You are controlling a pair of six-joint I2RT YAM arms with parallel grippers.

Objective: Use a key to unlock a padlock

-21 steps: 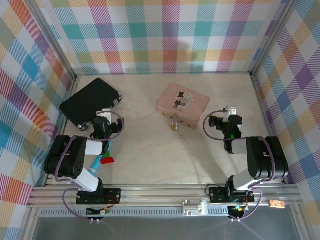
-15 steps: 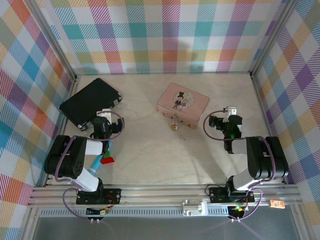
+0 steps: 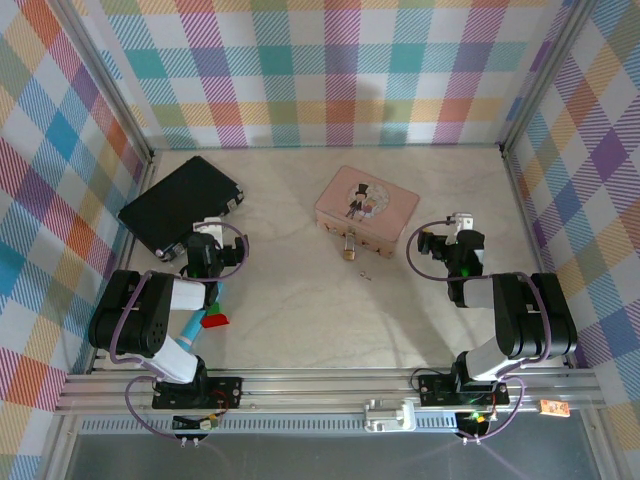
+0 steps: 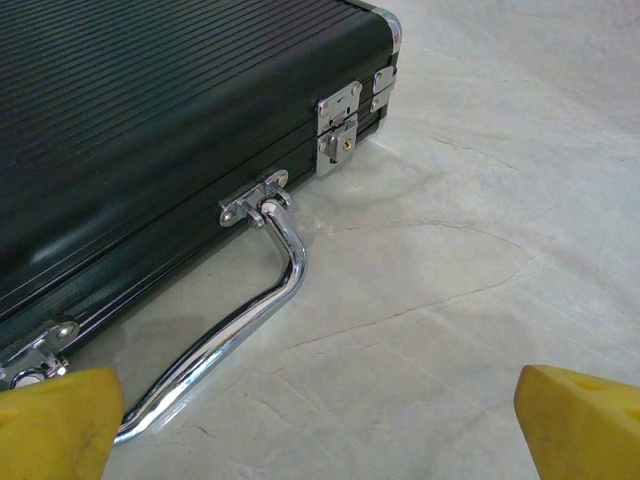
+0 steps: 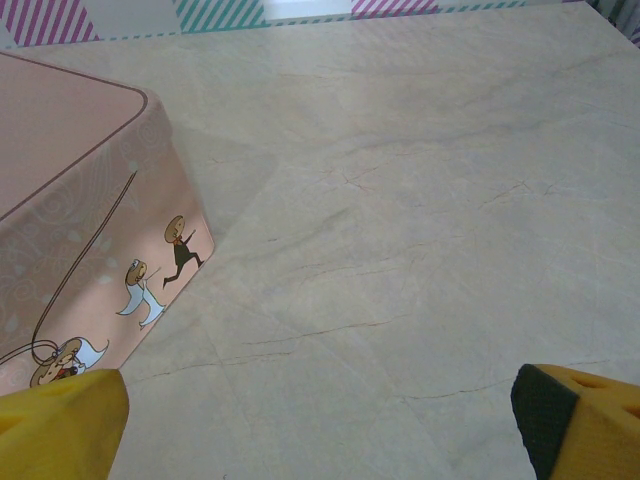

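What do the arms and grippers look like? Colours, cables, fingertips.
Black, chunky joint housings on the left arm and right arm, each with a white lower link. A purple-grey cable loops at each wrist. A green light shows on the right wrist. Left fingertips and right fingertips are yellow; one right tip has a dark pad.

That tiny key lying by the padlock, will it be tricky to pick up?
Probably. The key looks small and lies flat on the smooth table, so a pinch may slide it instead of catching it. It seems very light and would likely skid if nudged.
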